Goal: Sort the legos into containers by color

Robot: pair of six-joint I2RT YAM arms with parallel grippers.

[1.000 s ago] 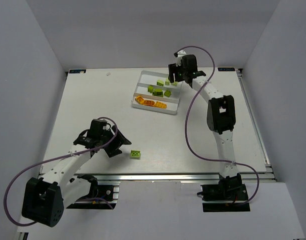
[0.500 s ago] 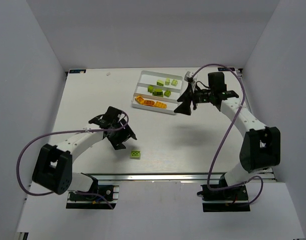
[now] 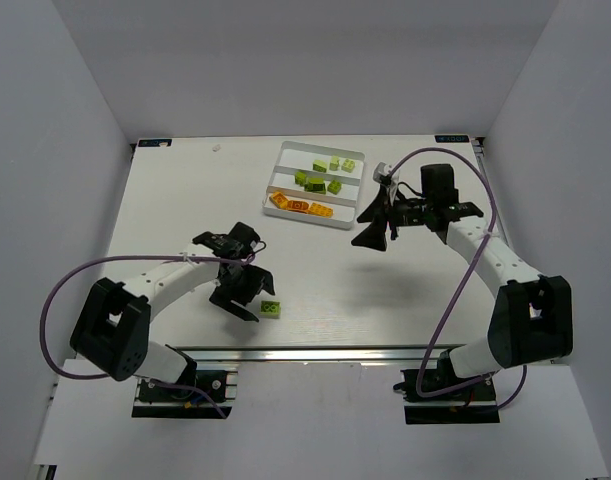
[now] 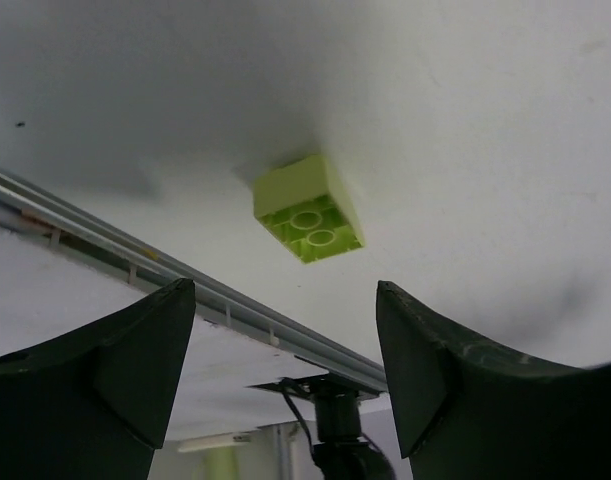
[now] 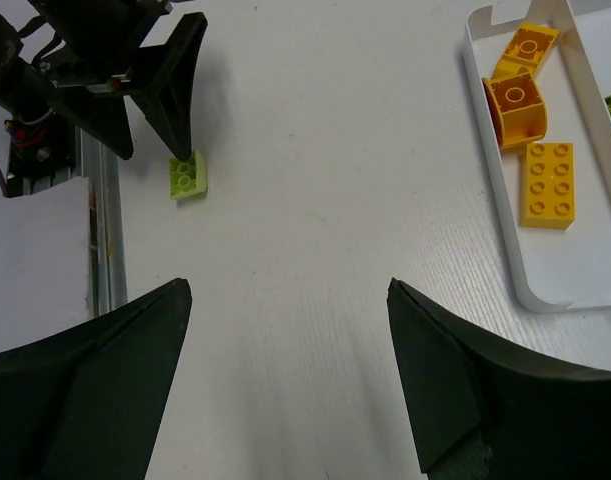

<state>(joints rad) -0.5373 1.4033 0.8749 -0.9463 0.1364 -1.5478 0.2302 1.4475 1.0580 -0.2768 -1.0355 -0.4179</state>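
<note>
One lime green lego [image 3: 271, 309] lies loose on the table near the front edge. My left gripper [image 3: 243, 296] is open just left of it; in the left wrist view the lego [image 4: 307, 208] sits beyond the open fingertips [image 4: 283, 292]. The white tray [image 3: 347, 200] holds lime legos [image 3: 315, 182] in its far and middle slots and orange legos [image 3: 303, 206] in the near slot. My right gripper [image 3: 371, 230] is open and empty, hovering right of the tray's near corner. Its view shows its open jaws [image 5: 288, 290], the orange legos [image 5: 548, 183], the tray rim [image 5: 505, 240] and the loose lime lego [image 5: 188, 176].
A metal rail [image 4: 105, 235] runs along the table's front edge, close in front of the loose lego. White walls enclose the table on the left, far and right sides. The left gripper's fingers [image 5: 170, 85] show beside the lego in the right wrist view.
My left gripper has moved toward the front edge and now stands next to the loose lime lego. My right gripper has drifted from over the tray to its right near corner.
</note>
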